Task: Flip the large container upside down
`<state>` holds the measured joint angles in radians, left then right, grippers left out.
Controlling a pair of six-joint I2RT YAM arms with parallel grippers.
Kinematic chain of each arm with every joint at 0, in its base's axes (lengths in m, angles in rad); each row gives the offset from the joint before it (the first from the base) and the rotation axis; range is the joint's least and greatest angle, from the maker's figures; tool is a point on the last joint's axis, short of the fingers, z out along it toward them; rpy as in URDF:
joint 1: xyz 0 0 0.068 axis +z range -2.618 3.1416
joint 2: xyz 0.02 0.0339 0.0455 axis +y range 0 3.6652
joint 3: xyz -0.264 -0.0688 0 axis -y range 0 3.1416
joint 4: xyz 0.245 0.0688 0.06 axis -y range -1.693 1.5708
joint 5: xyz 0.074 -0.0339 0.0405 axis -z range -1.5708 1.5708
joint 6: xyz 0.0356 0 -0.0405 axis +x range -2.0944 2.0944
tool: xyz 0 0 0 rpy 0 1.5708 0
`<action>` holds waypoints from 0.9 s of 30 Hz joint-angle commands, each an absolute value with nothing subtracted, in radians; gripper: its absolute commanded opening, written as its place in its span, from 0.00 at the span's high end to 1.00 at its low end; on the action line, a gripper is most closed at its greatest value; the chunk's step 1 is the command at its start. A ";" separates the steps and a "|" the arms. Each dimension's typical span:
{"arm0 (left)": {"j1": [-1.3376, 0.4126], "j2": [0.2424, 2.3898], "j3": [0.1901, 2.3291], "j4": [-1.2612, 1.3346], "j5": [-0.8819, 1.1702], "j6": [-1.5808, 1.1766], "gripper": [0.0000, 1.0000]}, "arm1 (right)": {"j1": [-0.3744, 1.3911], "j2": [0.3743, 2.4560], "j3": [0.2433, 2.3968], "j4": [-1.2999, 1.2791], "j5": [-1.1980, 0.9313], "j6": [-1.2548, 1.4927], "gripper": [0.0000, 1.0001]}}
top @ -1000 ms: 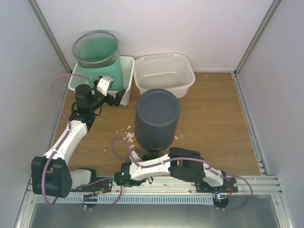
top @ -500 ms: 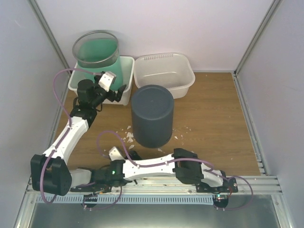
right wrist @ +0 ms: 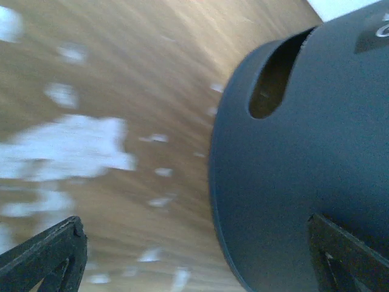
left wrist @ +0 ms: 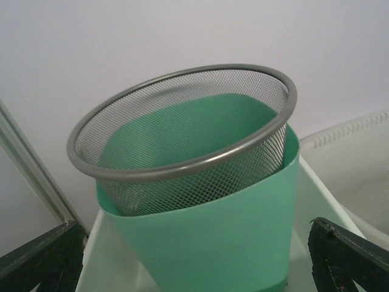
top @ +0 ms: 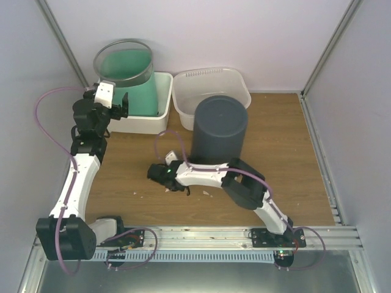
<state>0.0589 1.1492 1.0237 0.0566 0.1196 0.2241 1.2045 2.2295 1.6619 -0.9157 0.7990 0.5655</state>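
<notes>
The large dark grey container (top: 220, 131) stands on the wooden table just in front of the white tub, with a closed flat end facing up. In the right wrist view it (right wrist: 316, 158) fills the right side, with a handle slot near its rim. My right gripper (top: 174, 183) is low over the table to the container's left, open and empty (right wrist: 194, 255), right up against it. My left gripper (top: 119, 110) is at the white bin at the back left, open and empty (left wrist: 194, 267), facing the green container.
A wire mesh basket (left wrist: 182, 140) sits inside a green container (left wrist: 225, 237), which stands in a white bin (top: 143, 125). A white tub (top: 238, 110) is at the back centre. White scraps (right wrist: 73, 152) lie on the table. Walls enclose the left, back and right.
The dark container has moved right and back, up against the white tub. My right gripper swung from the front edge to mid-table. My left gripper moved left and back toward the green container.
</notes>
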 commanded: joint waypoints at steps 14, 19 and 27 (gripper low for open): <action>-0.017 1.307 1.079 0.023 0.360 0.205 0.01 | 0.787 1.758 1.346 -1.052 0.793 0.824 0.00; -0.095 1.370 1.137 -0.049 0.325 0.288 0.01 | 0.630 1.708 1.323 -0.948 0.735 0.654 0.00; -0.218 1.493 1.287 -0.109 0.361 0.381 0.01 | 0.405 1.734 1.351 -0.706 0.623 0.289 0.00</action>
<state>-0.1463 1.4349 1.1873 -0.0845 0.3237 0.2928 0.4973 1.7298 1.3293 -0.8898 0.6804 0.5224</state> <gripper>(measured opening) 0.990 0.997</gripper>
